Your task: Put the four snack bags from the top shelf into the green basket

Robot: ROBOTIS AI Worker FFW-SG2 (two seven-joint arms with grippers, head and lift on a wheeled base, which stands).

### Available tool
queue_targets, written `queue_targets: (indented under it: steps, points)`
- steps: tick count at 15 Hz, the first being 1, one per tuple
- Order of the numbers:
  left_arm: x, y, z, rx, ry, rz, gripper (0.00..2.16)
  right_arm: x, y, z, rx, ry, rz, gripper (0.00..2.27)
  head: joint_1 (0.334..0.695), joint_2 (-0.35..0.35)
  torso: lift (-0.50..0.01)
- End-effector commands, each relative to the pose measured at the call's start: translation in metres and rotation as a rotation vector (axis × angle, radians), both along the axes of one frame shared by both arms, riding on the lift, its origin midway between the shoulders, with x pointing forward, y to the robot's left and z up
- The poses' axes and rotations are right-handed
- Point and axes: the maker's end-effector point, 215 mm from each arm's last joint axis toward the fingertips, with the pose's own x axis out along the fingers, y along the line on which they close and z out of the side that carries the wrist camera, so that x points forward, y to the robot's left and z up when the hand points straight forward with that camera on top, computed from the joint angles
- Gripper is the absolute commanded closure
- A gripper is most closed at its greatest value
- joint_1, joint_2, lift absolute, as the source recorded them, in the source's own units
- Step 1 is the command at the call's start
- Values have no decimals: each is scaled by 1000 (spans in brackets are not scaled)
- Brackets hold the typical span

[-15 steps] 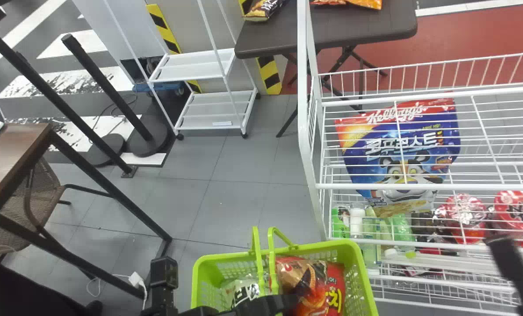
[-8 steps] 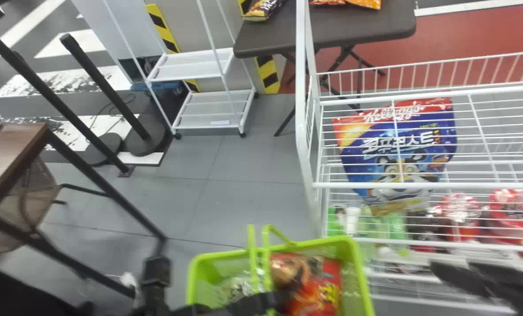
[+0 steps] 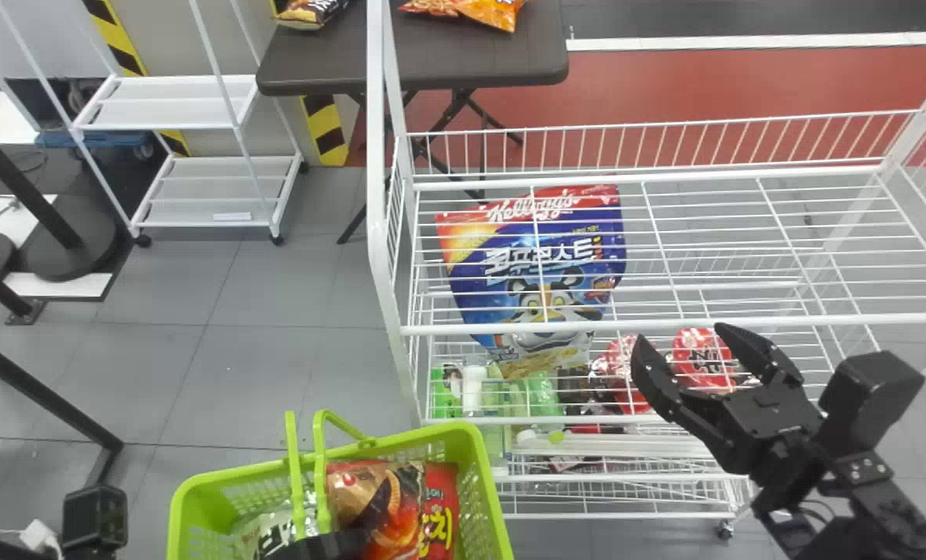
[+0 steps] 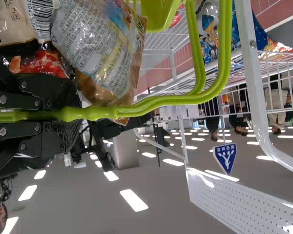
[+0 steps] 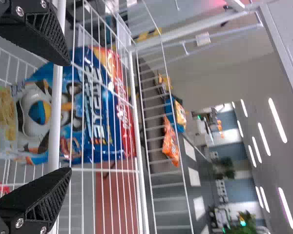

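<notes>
In the head view my right gripper (image 3: 682,336) stands open near the front of the white wire rack, right of the blue snack bag (image 3: 536,268) in it. My left gripper (image 3: 326,543) is at the handles of the green basket (image 3: 474,474), left of the rack. A brown-orange bag (image 3: 377,498), a red bag (image 3: 441,505) and a pale bag (image 3: 272,525) lie inside the basket. In the left wrist view my left gripper (image 4: 66,114) is shut on the green handles (image 4: 190,100). Nothing is between my right gripper's (image 5: 68,117) fingers; the blue bag (image 5: 95,105) appears beyond them.
The rack's front rail (image 3: 665,323) runs between the blue bag and my right arm. Bottles (image 3: 474,389) and red packages (image 3: 700,358) stand on a lower shelf. Behind the rack is a dark table (image 3: 478,66) with other bags; a white cart (image 3: 206,190) stands at the back left.
The head view has swung to the right, so basket and rack appear farther left. The right gripper has come farther into view beside the rack. The left one still holds the handles.
</notes>
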Motion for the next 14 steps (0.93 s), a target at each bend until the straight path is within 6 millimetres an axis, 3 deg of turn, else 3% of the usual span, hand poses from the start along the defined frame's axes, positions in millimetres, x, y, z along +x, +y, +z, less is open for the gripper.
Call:
queue_targets:
  steps: [1,7,14]
  points:
    - [-1,-1,1,-13,-2,1,1892,-1,-10,-6,-27,-32,-42,29,695,39,0]
    - [-6,-4,2,-18,5,-7,1892,-19,-18,-11,-55,-37,-72,33,695,3,0]
    - [-9,-5,-1,-18,10,-7,1892,-23,-29,-10,-56,-34,-104,33,695,-16,0]
